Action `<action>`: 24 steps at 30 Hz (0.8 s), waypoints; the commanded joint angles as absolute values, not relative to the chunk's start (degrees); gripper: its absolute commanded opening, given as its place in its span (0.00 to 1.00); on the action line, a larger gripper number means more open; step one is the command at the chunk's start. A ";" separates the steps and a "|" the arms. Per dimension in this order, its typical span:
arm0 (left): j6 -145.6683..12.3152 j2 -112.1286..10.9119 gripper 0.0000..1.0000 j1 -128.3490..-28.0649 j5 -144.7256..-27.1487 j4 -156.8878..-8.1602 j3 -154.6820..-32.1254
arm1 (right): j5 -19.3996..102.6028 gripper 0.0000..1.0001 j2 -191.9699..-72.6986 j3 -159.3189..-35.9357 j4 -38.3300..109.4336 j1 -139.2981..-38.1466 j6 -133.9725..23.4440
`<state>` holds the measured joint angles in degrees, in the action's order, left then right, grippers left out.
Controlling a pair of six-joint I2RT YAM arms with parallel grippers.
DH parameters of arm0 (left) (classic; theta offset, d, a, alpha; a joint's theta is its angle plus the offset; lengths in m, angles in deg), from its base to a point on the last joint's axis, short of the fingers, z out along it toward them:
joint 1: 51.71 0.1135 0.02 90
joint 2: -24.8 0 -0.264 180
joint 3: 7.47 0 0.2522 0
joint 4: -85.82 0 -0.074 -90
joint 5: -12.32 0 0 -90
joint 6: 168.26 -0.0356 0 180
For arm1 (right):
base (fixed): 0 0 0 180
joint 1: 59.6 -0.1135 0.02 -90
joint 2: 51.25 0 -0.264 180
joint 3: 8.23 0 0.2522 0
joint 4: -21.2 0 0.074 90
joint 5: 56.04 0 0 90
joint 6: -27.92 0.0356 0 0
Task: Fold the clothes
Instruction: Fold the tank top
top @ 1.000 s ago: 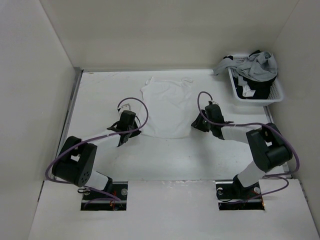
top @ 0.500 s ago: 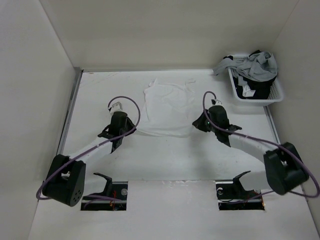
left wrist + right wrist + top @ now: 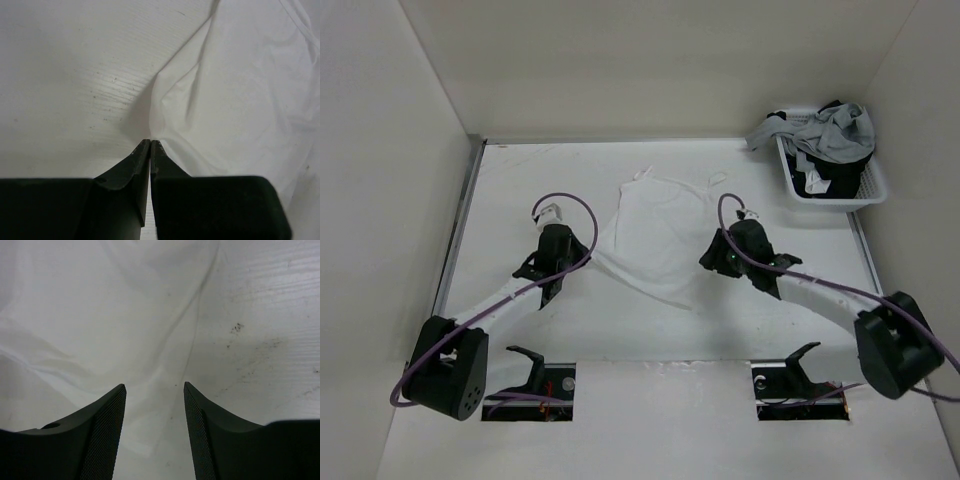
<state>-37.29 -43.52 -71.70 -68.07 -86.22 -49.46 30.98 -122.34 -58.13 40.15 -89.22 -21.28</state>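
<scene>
I read the left hand (image 3: 150, 142) as closed on the white top's (image 3: 655, 245) edge, though the pinched fabric is hidden between its fingers. Right hand (image 3: 155, 387) open above the opposite edge. Top lies mid-tabletop (image 3: 520, 180), skewed. Basket (image 3: 876, 186) far right holds tangled grey and dark garments (image 3: 825, 135).

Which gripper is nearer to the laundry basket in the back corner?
The right. The right gripper sits left of and in front of the basket, over the white top's edge; the left gripper is farther left, beyond the top.
</scene>
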 commanded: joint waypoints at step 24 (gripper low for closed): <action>-33.52 -39.54 0.03 -71.44 -68.89 -90.70 -42.42 | 22.97 0.42 -122.90 -49.43 35.92 -97.59 -11.74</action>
